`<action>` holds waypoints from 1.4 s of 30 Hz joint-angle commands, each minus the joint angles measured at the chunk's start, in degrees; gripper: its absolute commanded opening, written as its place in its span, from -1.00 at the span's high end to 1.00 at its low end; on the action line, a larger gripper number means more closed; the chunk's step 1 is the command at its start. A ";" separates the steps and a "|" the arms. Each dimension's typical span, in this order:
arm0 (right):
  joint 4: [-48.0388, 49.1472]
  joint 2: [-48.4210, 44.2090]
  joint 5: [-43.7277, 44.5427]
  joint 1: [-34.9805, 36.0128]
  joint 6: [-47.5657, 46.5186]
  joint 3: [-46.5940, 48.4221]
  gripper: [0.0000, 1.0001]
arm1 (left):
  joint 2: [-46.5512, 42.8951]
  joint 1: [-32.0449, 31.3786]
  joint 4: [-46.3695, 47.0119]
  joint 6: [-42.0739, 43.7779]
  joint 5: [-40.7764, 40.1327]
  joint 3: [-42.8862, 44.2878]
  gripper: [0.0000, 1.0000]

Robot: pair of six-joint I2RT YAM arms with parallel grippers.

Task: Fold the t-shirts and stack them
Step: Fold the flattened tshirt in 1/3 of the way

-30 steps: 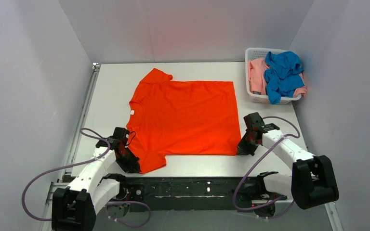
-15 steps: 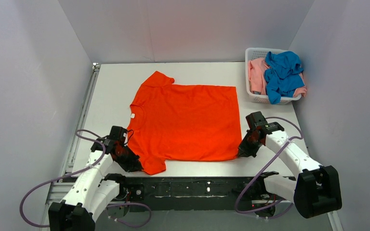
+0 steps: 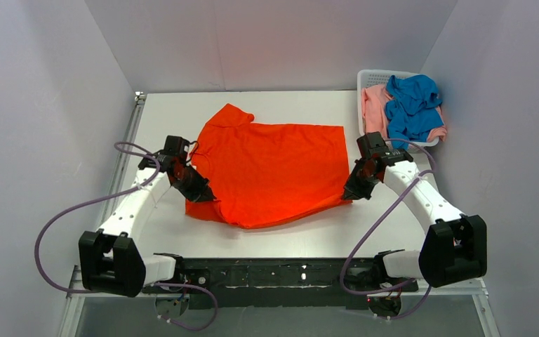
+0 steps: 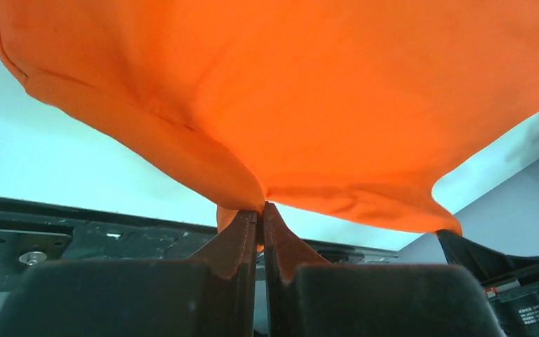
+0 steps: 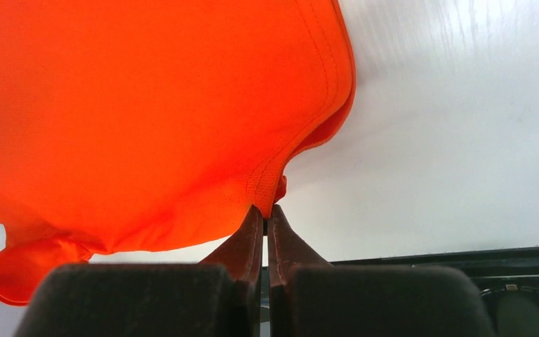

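left claw (image 3: 205,194) clamped tight on the orange-red t-shirt (image 3: 274,165) at its near-left edge; right claw (image 3: 349,194) pinches the near-right hem corner. Near edge sags between them above the worktop (image 3: 161,119), far part lies flat. blue t-shirt (image 3: 410,105) and pink t-shirt (image 3: 373,105) heaped in the white basket (image 3: 372,76), far-right corner.

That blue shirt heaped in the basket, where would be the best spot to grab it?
Probably a raised fold at the top of the blue t-shirt, coming straight down from above. It lies crumpled over the pink t-shirt, and the basket walls block the sides.
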 commanded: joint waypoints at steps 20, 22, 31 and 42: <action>2.82 15.02 0.91 -6.42 -10.79 16.29 0.97 | 29.38 3.87 -6.29 9.57 -4.36 32.84 1.00; 3.30 16.31 0.31 -6.62 -10.87 17.15 0.97 | 31.55 3.87 -6.04 10.31 -4.63 35.14 1.00; 3.82 25.71 3.05 -7.81 -10.82 23.63 0.86 | 45.42 3.95 -7.09 14.09 -5.01 47.68 0.60; 1.77 23.37 9.59 -6.39 -13.43 26.62 -0.64 | 48.87 3.97 -15.43 21.37 0.21 60.47 -0.97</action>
